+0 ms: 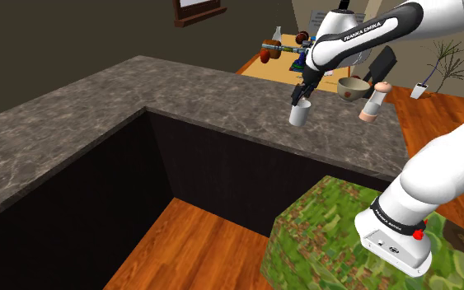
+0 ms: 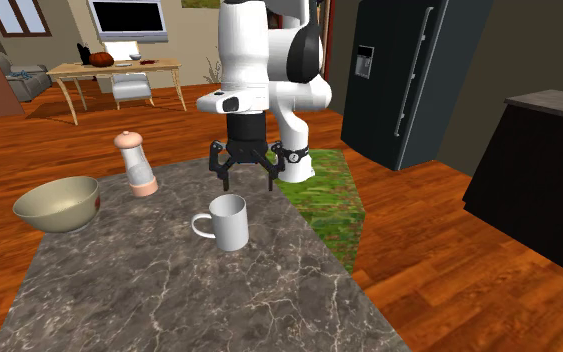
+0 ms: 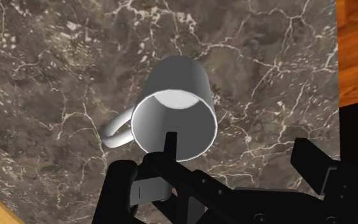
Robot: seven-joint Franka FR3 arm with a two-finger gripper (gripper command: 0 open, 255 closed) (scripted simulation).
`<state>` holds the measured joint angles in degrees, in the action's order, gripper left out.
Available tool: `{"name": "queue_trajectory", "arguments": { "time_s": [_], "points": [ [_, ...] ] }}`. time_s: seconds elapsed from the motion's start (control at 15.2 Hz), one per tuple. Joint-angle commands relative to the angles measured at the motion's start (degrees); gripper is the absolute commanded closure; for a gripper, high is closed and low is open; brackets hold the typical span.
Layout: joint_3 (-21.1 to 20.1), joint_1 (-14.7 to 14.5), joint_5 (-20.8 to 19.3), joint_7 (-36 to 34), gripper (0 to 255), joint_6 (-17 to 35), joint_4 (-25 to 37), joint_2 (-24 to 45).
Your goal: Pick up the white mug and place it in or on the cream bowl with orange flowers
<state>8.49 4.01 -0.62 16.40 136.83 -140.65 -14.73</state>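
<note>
My gripper (image 2: 246,180) hangs just above the white mug (image 2: 231,222), fingers spread wide and clasping nothing. The mug stands upright on the dark marbled counter (image 2: 169,300), handle toward the second exterior view's left. The counter's edge runs near the mug on that view's right, with wooden floor (image 2: 449,235) beyond. Open stone stretches left to a grinder (image 2: 137,163) and, farther, the cream bowl (image 2: 57,203).
</note>
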Motion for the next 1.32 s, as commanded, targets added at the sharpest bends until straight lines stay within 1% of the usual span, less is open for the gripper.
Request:
{"name": "queue_trajectory", "arguments": {
  "time_s": [0.0, 0.46, 0.99, 1.06, 1.25],
  "points": [
    [0.73, 0.18, 0.19, 1.31, 0, 2.57, 0.39, 2.65],
    [1.03, -0.2, 1.46, 2.22, 0, 8.7, -0.77, 7.69],
    [1.02, -0.19, 1.46, 2.22, 0, 8.69, -0.77, 7.68],
    [1.02, -0.19, 1.46, 2.22, 255, 8.69, -0.77, 7.68],
    [1.02, -0.19, 1.46, 2.22, 255, 8.69, -0.77, 7.68]
  ]
}}
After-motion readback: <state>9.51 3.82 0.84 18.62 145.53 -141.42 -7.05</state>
